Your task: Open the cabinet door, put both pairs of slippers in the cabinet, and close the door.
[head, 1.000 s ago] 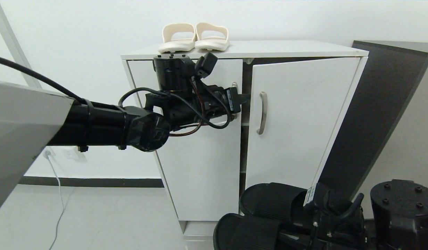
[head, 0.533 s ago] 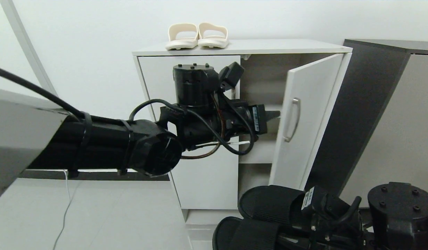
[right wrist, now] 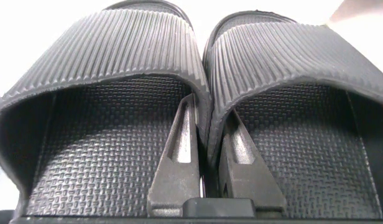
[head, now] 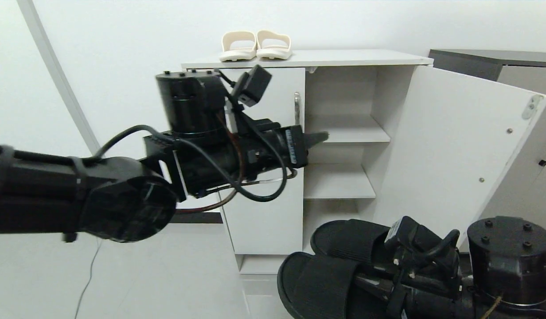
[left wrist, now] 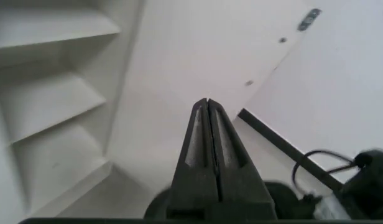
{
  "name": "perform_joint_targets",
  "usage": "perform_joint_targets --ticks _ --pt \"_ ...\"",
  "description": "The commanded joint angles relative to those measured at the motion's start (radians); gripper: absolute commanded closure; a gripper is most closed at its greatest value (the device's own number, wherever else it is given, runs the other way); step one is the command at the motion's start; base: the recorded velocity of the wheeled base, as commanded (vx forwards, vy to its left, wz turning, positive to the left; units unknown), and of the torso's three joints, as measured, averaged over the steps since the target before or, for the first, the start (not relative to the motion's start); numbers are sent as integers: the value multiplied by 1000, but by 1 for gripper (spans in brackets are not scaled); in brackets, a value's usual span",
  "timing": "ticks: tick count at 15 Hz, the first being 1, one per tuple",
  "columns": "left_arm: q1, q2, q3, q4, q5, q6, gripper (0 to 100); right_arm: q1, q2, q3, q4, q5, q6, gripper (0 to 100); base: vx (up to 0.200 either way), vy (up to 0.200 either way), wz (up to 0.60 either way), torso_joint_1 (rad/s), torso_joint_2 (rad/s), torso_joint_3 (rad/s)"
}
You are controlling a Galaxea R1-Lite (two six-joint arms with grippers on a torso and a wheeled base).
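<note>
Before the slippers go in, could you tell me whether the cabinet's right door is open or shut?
Open: the right door is swung wide, showing its inner face and the shelves inside.

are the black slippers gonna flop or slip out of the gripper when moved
The black slippers look ribbed and rubbery, so they are probably grippy and light. The right gripper pinches only their adjoining inner walls, so the soles may sag or twist somewhat when swung.

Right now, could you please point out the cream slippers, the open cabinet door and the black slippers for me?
cream slippers (head: 273,53): head view, on the sole edge of one slipper.
open cabinet door (head: 450,146): head view, on its inner face.
black slippers (head: 321,283): head view, on the nearer slipper's ribbed strap.
</note>
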Motion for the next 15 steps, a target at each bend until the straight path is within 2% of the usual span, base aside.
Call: perform_joint_targets --ticks 1,3,5,8,10,12,13,15 --pt "67 -305 253 -18 7 9 100 -28 21 -16 0 1 1 100 0 0 0 0 0 0" --pt "124 -514 405 14 16 9 100 -35 28 -24 0 1 2 100 0 0 0 0 0 0" --pt "182 -710 491 121 21 9 100 -35 26 -27 0 -1 2 100 0 0 0 0 0 0" --pt "280 -1063 564 440 21 10 100 -37 26 -27 0 -1 2 100 0 0 0 0 0 0" --pt "323 -1206 564 586 22 9 100 -37 26 -26 0 -1 2 100 0 0 0 0 0 0" --pt "390 -1351 581 749 84 18 100 -37 24 -24 0 -1 2 100 0 0 0 0 0 0" --pt "424 -1417 630 792 144 58 100 -37 23 -23 0 -1 1 100 0 0 0 0 0 0" --pt "478 -1519 794 796 326 170 100 -37 24 -27 0 -1 2 100 0 0 0 0 0 0"
